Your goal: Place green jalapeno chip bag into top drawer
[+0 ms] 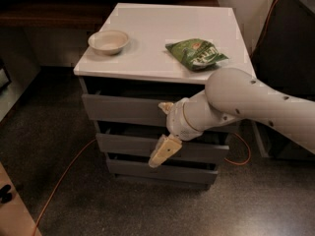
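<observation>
- One orange cable [64, 173] is seen on the dark floor at lower left, with open floor around it.
- One gripper [164, 130] is held at centre frame before the drawer fronts, its two tan fingers [163, 152] spread apart, nothing pinched.
- Three grey drawers are counted; the top drawer [123, 109] is partly hidden by the upper finger.
- One green jalapeno chip bag [197, 54] lies near the white top's front right edge; its white lettering cannot be read.
- One beige bowl [109, 41] sits upper left, well apart from the bag.
</observation>
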Motion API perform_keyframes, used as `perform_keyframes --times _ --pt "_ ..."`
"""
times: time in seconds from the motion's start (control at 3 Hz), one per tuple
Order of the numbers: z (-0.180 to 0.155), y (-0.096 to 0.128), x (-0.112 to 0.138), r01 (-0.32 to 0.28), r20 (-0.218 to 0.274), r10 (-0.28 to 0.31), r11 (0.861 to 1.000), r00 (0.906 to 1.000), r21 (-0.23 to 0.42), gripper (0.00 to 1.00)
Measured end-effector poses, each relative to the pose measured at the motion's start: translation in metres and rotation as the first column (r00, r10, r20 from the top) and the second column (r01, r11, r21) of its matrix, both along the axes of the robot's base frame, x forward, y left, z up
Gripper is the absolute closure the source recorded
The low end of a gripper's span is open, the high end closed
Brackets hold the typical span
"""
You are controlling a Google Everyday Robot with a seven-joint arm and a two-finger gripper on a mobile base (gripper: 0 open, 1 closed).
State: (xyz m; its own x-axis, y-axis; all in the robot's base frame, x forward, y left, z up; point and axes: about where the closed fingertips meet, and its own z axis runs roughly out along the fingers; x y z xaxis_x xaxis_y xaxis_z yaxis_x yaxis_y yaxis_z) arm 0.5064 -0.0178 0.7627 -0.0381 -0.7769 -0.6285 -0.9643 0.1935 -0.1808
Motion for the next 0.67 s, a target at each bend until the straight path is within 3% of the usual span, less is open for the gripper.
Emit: perform_keyframes --times 0.33,0.67 --pt "-0.019 0.007 0.016 0.008 0.019 -0.007 1.0 0.9998 -0.02 0.0" --pt "-0.043 0.006 0.04 0.047 0.043 -0.044 0.996 0.9981 -0.08 0.0"
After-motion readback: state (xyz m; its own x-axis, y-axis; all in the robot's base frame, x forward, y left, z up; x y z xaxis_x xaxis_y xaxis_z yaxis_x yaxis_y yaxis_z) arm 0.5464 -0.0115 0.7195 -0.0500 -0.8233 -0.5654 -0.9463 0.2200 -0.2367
